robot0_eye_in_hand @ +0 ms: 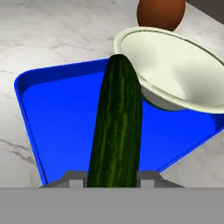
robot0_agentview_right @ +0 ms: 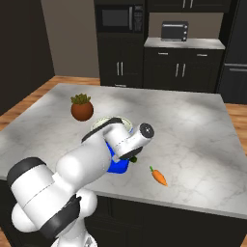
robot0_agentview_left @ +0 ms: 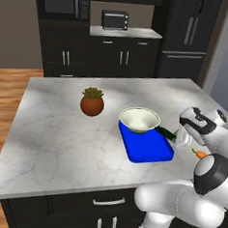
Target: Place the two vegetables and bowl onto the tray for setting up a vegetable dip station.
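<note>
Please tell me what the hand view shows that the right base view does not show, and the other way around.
Hand view: the cucumber lies lengthwise between the gripper fingers, held over the blue tray, its far end close to the bowl; the tray's inside is seen plainly.

Right base view: the carrot lies alone on the counter, apart from the tray, and the cabinets, microwave and toaster oven stand behind.

Both: the tray, the bowl resting on the tray's far end, and the brown plant pot beyond it.
</note>
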